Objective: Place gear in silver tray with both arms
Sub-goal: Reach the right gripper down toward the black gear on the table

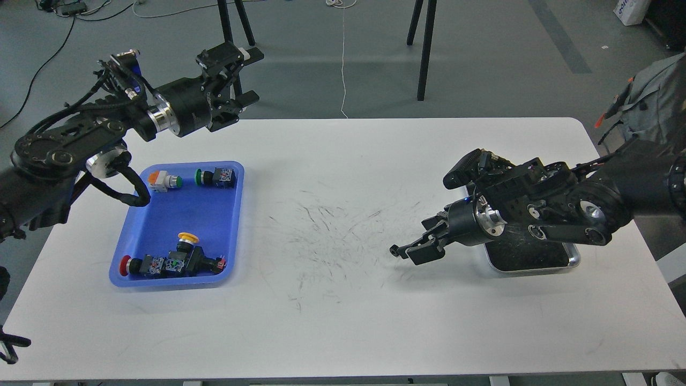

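The gear point(395, 250) is a small black piece on the white table, right of the middle. My right gripper point(405, 254) has come down low to the table; its two fingers stand apart and their tips are at the gear. I cannot tell whether they touch it. The silver tray point(572, 262) lies behind the gripper to the right, mostly hidden under my right arm; only its near rim and a strip of dark scratched bottom show. My left gripper point(250, 76) hangs open and empty above the table's far left edge.
A blue plastic tray point(155, 225) with several push-button switches lies at the left of the table point(343, 332). The table middle carries dark scuff marks. Black stand legs point(426, 48) rise beyond the far edge.
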Robot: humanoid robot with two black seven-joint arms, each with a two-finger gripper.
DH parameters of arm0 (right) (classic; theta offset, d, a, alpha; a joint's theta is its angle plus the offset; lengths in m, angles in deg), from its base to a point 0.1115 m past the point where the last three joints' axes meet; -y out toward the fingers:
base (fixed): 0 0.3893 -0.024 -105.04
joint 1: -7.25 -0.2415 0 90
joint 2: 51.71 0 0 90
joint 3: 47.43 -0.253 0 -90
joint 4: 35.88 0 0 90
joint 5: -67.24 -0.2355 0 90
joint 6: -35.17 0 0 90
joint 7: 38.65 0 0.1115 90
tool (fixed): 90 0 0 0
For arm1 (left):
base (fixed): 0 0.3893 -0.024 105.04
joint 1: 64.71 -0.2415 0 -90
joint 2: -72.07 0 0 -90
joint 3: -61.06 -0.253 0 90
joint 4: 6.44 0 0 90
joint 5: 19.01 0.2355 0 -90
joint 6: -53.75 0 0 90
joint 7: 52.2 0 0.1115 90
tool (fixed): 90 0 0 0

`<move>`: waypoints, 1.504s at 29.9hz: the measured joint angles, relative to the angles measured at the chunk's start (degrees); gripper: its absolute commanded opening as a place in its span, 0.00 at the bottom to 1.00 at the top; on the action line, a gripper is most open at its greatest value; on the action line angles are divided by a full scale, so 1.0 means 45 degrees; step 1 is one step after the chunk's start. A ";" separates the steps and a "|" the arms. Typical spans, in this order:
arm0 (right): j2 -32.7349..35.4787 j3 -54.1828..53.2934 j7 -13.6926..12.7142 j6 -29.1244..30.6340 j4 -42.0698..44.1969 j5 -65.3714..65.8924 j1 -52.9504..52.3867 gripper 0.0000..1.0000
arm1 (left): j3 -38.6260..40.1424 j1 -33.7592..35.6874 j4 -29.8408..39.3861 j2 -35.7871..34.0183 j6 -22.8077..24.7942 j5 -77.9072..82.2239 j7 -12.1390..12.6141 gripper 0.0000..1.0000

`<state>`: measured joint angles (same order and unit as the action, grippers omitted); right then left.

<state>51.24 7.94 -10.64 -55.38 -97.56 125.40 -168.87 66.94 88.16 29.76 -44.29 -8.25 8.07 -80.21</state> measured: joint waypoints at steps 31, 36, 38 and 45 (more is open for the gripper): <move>-0.1393 -0.0042 -0.0002 -0.0016 0.1906 -0.0112 0.1323 0.58 | 0.0000 -0.0432 0.0261 -0.0509 0.0000 -0.0433 0.0000 1.00; -0.1394 -0.0069 -0.0002 -0.0016 0.1932 -0.0123 0.1306 0.54 | 0.0000 -0.0436 0.0372 -0.0590 0.0000 -0.0433 0.0000 1.00; -0.1394 -0.0101 -0.0002 -0.0016 0.1932 -0.0128 0.1288 0.52 | 0.0000 -0.0436 0.0401 -0.0636 0.0000 -0.0433 0.0000 1.00; -0.1409 -0.0117 -0.0002 -0.0024 0.1910 -0.0132 0.1266 0.48 | 0.0000 -0.0457 0.0425 -0.0757 0.0000 -0.0433 0.0000 1.00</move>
<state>44.90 7.42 -10.65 -55.49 -88.97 124.80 -163.17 66.94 86.11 31.68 -47.70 -8.25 6.12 -80.21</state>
